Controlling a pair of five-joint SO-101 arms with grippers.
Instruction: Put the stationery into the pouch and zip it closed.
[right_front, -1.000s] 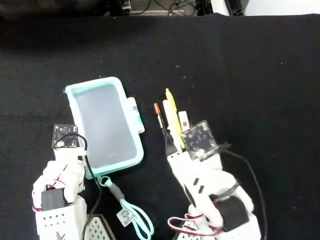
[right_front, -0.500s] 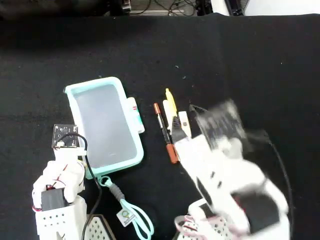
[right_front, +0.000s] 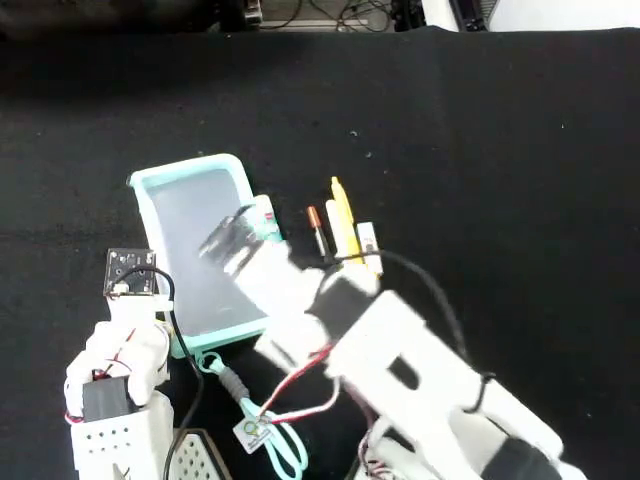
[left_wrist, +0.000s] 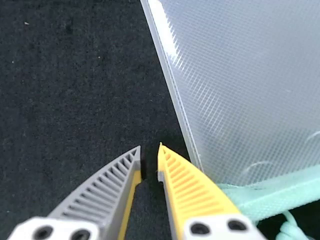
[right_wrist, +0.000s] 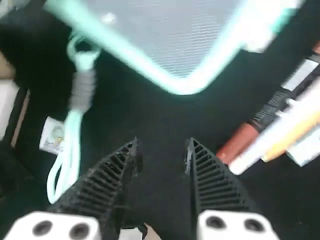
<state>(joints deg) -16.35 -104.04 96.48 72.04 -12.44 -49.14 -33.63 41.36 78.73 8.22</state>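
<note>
The translucent pouch (right_front: 190, 225) with a mint rim lies flat at the centre left. A yellow pen (right_front: 342, 215), a brown pen (right_front: 315, 222) and a small white piece (right_front: 368, 238) lie side by side to its right. The right arm (right_front: 350, 320) stretches across the pouch's near right part. My right gripper (right_wrist: 162, 145) hangs open and empty over bare cloth, between the pouch's corner (right_wrist: 180, 85) and the pens (right_wrist: 260, 135). My left gripper (left_wrist: 150, 149) sits slightly open and empty on the cloth just beside the pouch's edge (left_wrist: 175, 100).
A mint wrist strap (right_front: 268, 425) with a grey knot and a white tag trails from the pouch's near corner toward the front edge; it also lies beside the right gripper (right_wrist: 70, 150). A small white-and-red item (right_front: 265, 212) rests against the pouch's right edge. Black cloth covers the table.
The right arm has swung left, away from the pens, and now reaches over the pouch's near right corner. The left arm, pouch and pens have not moved.
</note>
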